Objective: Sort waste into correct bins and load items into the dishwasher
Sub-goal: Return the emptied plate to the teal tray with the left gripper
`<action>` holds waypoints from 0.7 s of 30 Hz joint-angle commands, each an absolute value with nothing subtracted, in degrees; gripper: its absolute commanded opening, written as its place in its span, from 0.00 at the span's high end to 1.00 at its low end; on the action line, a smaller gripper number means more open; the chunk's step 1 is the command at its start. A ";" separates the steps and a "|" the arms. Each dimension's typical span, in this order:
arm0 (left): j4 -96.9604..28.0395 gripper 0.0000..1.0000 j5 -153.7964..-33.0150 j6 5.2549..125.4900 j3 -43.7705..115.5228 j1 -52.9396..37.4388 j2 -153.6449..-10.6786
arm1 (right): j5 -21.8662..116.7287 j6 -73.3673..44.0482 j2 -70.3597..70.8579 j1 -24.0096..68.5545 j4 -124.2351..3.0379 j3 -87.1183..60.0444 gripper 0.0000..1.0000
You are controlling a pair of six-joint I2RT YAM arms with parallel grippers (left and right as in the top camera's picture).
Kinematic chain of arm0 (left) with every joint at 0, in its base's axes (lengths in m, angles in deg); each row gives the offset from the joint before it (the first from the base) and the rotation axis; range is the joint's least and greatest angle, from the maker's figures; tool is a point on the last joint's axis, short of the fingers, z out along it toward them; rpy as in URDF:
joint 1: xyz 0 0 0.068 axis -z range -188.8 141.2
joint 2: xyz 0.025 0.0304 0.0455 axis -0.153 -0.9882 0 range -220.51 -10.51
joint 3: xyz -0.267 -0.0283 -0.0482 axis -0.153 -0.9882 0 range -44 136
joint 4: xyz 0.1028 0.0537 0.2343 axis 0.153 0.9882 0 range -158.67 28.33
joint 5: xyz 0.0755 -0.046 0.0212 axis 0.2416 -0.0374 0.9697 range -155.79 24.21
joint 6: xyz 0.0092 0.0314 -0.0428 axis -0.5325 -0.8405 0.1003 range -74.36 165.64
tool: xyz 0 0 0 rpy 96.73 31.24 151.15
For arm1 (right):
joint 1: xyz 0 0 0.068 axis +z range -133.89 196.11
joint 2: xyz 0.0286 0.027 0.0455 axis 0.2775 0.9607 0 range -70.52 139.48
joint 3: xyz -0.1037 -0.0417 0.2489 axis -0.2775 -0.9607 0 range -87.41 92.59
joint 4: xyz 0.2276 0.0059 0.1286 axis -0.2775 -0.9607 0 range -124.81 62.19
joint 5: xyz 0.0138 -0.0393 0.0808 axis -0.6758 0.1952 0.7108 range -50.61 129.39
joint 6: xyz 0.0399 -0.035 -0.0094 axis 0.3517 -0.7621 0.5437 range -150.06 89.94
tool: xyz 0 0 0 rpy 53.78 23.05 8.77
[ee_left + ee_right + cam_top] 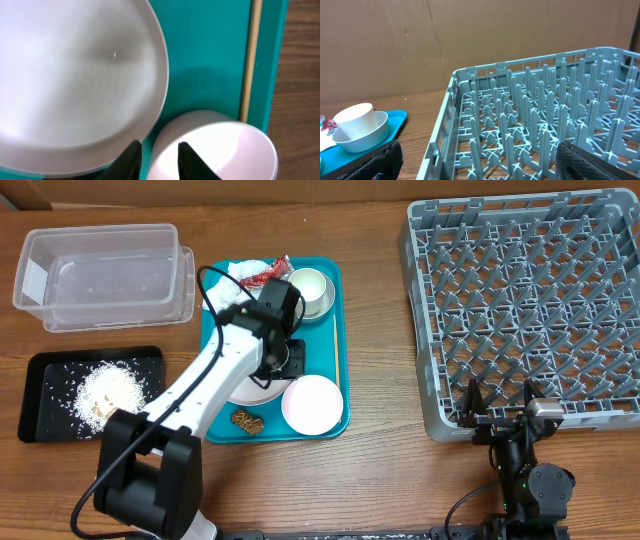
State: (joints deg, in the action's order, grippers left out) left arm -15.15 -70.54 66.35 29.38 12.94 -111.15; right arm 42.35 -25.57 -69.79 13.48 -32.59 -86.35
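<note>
Large plate [75,75] flat at the middle of the teal tray [210,60], near right rim just beside a smaller plate [312,402] in the tray's near right corner. Directly above that gap, left gripper [157,161], fingers parted only a little, clasping nothing. Along the tray's right edge, a thin wooden stick [250,60]. By the near left corner of the dish rack [520,300], right gripper [500,405], spread wide, empty. Likely risk: with so narrow a spread, could land on a rim instead of astride it, shoving one plate into the other.
</note>
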 commanded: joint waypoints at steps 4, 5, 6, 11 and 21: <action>0.30 0.78 -70.70 66.78 42.35 11.78 -111.20 | 42.02 -25.13 -70.36 13.19 -32.39 -86.94 0.00; 2.01 0.78 -70.72 67.39 43.53 11.25 -111.09 | 42.02 -25.13 -70.36 13.19 -32.39 -86.94 0.00; 3.45 0.77 -70.70 67.96 44.44 10.62 -110.94 | 42.02 -25.13 -70.36 13.19 -32.39 -86.94 0.00; 9.44 0.74 -69.84 67.98 45.84 5.51 -108.07 | 42.02 -25.13 -70.36 13.19 -32.39 -86.94 0.00; 14.95 0.02 -71.90 67.92 42.83 -9.90 -92.42 | 42.02 -25.13 -70.36 13.19 -32.39 -86.94 0.00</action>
